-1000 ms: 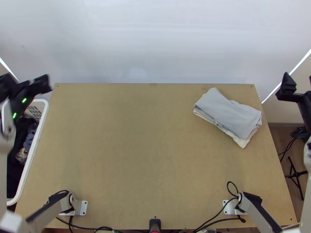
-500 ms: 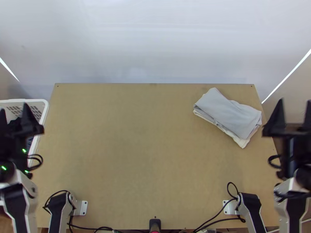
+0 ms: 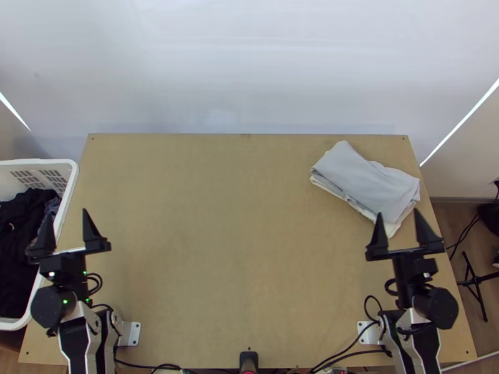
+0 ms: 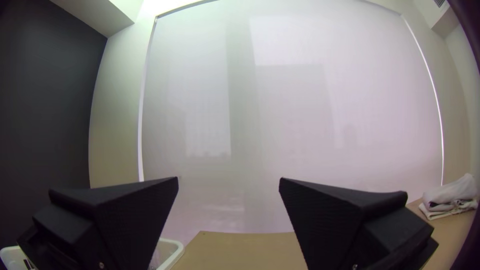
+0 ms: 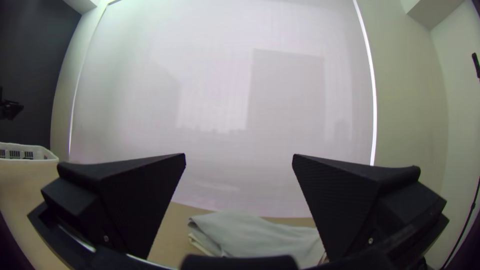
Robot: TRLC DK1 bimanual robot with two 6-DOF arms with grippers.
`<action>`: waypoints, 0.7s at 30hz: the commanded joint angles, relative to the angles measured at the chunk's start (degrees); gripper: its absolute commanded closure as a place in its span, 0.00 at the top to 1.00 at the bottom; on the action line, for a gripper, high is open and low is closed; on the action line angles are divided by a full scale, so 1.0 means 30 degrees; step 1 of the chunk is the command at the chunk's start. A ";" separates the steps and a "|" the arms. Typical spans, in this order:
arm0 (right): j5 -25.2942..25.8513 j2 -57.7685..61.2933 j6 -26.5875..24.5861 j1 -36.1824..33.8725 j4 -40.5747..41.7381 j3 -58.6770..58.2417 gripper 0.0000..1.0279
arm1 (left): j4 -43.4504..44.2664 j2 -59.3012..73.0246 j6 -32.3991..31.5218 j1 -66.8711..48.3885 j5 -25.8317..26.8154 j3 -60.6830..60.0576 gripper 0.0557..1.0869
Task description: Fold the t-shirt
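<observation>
Folded grey cloth [image 3: 368, 184] lies near the worktop's [image 3: 243, 249] far right corner, beyond the right gripper's [image 3: 398, 213] released jaws (left gripper's [image 3: 67, 212] likewise).

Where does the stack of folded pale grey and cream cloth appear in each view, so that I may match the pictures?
Top view: the cloth stack lies near the upper right corner of the light wooden table.
Left wrist view: on the table, outside one finger of the left gripper.
Right wrist view: on the table, between the fingers of the right gripper.
Shared landmark: the white plastic basket, in all three.
</observation>
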 commanded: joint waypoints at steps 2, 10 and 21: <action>0.0453 -0.1541 -0.0172 0.0736 -0.5624 -0.1832 0.96 | -0.1918 -0.1672 0.0972 -0.0194 0.0008 -0.2590 0.95; 0.0629 -0.1541 0.1352 0.0853 -0.6474 -0.1744 0.96 | -0.6020 -0.1584 0.0708 0.0362 0.0008 -0.2502 0.95; 0.0629 -0.1570 0.1352 0.0882 -0.6474 -0.1744 0.96 | -0.6049 -0.1643 0.1001 0.0684 -0.0051 -0.2502 0.95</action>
